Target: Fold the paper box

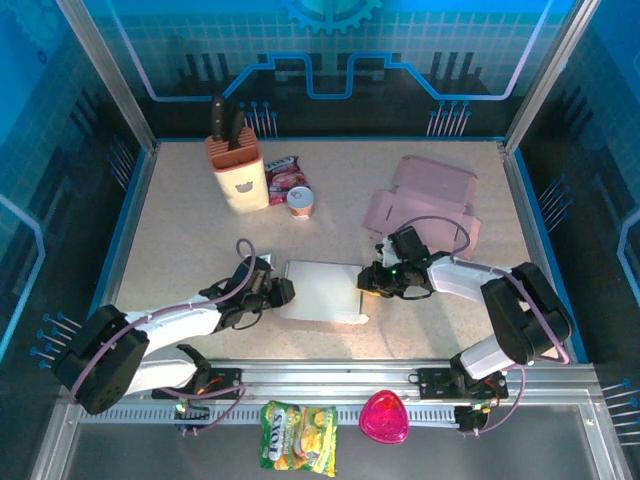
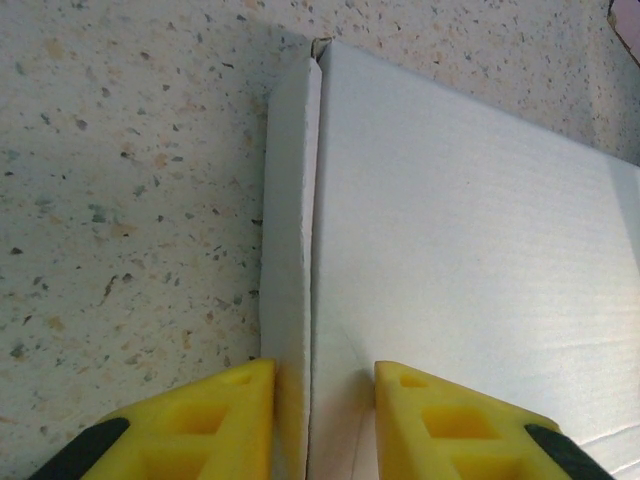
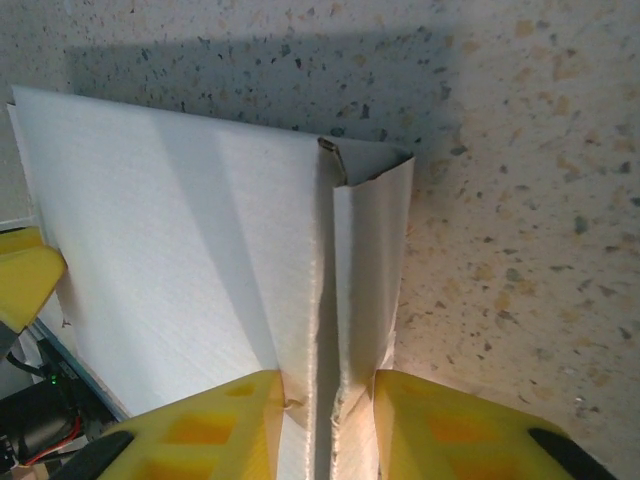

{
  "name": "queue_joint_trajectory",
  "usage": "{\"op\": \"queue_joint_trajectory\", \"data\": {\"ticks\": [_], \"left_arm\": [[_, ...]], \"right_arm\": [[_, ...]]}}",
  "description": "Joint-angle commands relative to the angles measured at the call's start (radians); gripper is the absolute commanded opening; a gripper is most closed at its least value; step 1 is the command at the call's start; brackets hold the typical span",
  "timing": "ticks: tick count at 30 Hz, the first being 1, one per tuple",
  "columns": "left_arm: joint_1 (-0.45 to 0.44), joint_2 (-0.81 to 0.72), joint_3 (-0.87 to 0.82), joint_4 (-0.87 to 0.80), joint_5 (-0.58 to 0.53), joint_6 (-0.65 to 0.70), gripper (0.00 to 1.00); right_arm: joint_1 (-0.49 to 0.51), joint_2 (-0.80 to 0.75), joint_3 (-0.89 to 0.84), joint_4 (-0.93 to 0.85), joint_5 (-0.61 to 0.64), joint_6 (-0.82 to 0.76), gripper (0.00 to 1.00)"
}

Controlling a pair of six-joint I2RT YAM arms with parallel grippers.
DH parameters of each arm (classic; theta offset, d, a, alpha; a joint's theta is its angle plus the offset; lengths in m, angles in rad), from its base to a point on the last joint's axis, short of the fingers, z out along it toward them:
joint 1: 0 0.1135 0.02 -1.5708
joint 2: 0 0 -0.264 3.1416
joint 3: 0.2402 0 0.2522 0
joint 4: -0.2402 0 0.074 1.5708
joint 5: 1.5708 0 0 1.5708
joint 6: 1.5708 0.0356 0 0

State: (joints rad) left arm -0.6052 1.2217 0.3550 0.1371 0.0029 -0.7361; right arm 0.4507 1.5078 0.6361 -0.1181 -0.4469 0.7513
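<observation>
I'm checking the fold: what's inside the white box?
The box shows a flat top and a folded wall at each end. Its interior is covered, so contents cannot be seen.

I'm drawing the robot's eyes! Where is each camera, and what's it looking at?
Top external: above and behind, looking down at the table; left arm and right arm show.
Left wrist: on the left arm, facing the paper box edge; left tool shows.
Right wrist: on the right arm, facing the opposite edge; right tool shows.
All share the paper box.
</observation>
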Motion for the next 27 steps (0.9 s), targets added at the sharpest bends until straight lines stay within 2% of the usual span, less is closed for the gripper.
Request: {"op": "queue_joint_trajectory", "data": {"ticks": [1, 4, 15, 19, 21, 27], "left_arm": [[-0.019, 0.009, -0.007, 0.002, -0.004, -0.025, 0.29], [-0.028, 0.020, -0.003, 0.012, -0.004, -0.031, 0.29], [-0.054, 0.058, 0.003, 0.061, 0.003, -0.052, 0.29], [-0.057, 0.069, -0.003, 0.083, 0.007, -0.064, 0.28], [-0.057, 0.068, -0.012, 0.089, 0.001, -0.071, 0.24], [-0.055, 0.059, -0.036, 0.107, -0.013, -0.082, 0.20]], "right_arm": [[0.032, 0.027, 0.010, 0.026, -0.029, 0.025, 0.28], [0.047, 0.039, 0.015, 0.057, -0.041, 0.056, 0.24], [0.080, 0.093, 0.034, 0.108, -0.042, 0.110, 0.25], [0.080, 0.108, 0.036, 0.120, -0.054, 0.110, 0.29], [0.075, 0.099, 0.034, 0.117, -0.053, 0.103, 0.30], [0.023, 0.038, 0.007, 0.095, -0.069, 0.068, 0.34]]}}
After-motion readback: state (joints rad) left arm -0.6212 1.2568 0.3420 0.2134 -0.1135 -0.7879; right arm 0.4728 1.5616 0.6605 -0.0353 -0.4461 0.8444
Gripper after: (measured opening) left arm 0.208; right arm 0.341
